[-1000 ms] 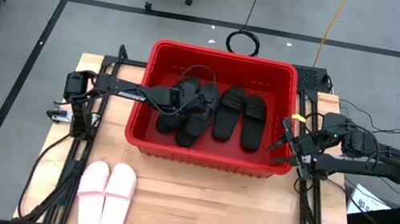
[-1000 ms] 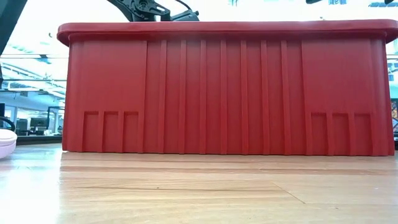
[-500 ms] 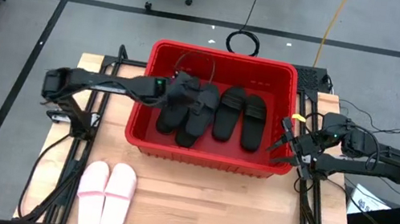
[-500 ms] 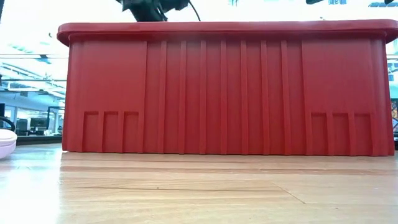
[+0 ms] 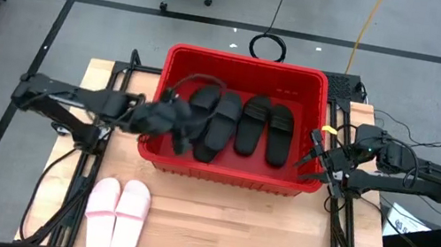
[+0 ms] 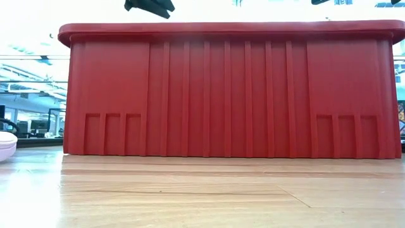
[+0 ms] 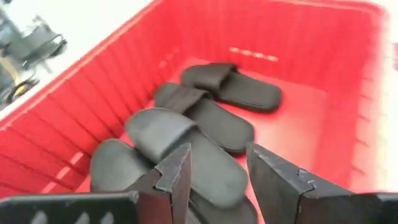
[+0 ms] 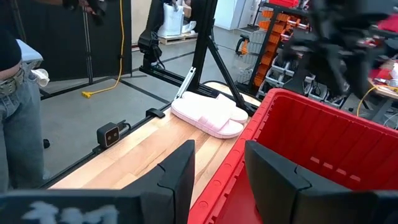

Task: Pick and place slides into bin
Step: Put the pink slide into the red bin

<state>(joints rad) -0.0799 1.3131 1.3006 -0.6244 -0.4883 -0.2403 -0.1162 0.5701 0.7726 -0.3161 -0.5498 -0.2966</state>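
The red bin stands mid-table and holds several black slides, some lying on top of others; they also show in the left wrist view. The pale pink pair lies on the table near the front left, and it shows in the right wrist view. My left gripper hovers open and empty over the bin's left part, above the leftmost black slides; it shows above the rim in the low view. My right gripper waits open and empty over the bin's right wall.
Bare wooden tabletop lies in front of the bin, right of the pink pair. The bin's front wall fills the low view. Arm frames and cables run along both table sides. A person stands on the floor beyond the table.
My left gripper has risen from among the black slides in the bin and drawn back toward the table's left and near edges, to above the bin's left part. The slides lie still in the bin.
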